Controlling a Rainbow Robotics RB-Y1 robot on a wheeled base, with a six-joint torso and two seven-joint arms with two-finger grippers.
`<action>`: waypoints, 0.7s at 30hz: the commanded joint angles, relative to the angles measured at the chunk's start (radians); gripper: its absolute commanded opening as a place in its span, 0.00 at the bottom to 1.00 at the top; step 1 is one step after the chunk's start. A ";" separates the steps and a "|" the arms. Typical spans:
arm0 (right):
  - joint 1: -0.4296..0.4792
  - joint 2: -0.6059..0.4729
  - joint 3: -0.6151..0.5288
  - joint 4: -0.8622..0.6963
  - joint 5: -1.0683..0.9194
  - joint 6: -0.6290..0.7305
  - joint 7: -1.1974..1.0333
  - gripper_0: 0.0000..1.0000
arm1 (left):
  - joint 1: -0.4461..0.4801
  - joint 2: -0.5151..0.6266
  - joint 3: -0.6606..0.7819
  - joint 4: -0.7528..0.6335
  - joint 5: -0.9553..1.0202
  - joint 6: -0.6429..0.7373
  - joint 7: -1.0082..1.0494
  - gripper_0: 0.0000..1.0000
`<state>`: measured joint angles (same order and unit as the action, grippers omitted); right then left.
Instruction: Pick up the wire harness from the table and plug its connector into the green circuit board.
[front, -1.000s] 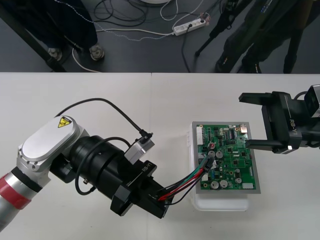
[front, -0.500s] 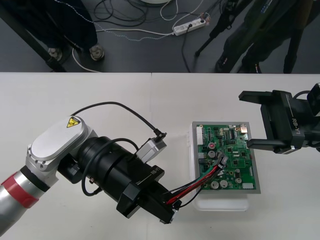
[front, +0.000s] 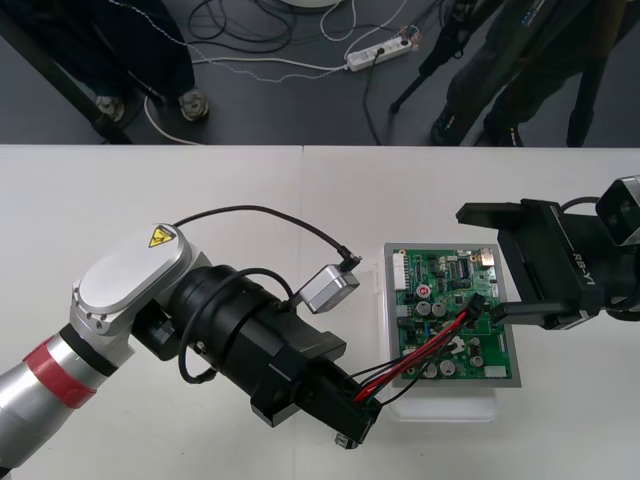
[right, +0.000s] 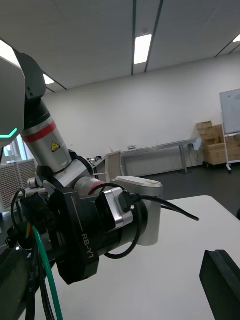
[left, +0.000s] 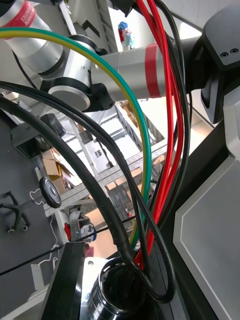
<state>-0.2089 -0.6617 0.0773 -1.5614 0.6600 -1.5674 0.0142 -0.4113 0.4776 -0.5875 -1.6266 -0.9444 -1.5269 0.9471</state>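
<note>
My left gripper (front: 358, 408) is held well above the front of the table, just left of the board, shut on the wire harness (front: 425, 352). Its red, black and green wires rise right across the green circuit board (front: 455, 335). The small black plug (front: 477, 301) hangs over the board's right half, close to the lower finger of my right gripper (front: 483, 262), which stands open at the board's right edge. In the left wrist view the round socket (left: 117, 292) sits between the fingers (left: 64, 280). I cannot tell whether the plug touches the board.
The board rests on a white base (front: 440, 405) right of the table's middle. The bulky left arm (front: 150, 300) and its black cable span the table's left half. In the right wrist view the left gripper (right: 82, 250) stands close, with a green wire (right: 46, 280) beside it.
The left arm has pushed right and forward, carrying the plug from the board's left part to its right half. The right gripper has come in leftwards over the board's right edge.
</note>
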 joint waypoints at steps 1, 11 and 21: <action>0.008 -0.071 0.071 -0.065 -0.062 -0.003 -0.033 1.00 | -0.038 -0.034 -0.032 -0.009 0.019 -0.044 0.021 0.00; 0.006 -0.091 0.151 -0.117 -0.134 -0.003 -0.037 1.00 | -0.038 -0.037 -0.055 -0.010 0.041 -0.044 0.033 0.00; 0.003 -0.142 0.196 -0.127 -0.189 -0.003 -0.046 1.00 | -0.040 -0.048 -0.058 -0.010 0.042 -0.044 0.036 0.00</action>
<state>-0.2087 -0.7418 0.2276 -1.6544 0.5057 -1.5674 0.0046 -0.4150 0.4606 -0.6287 -1.6256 -0.9200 -1.5271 0.9472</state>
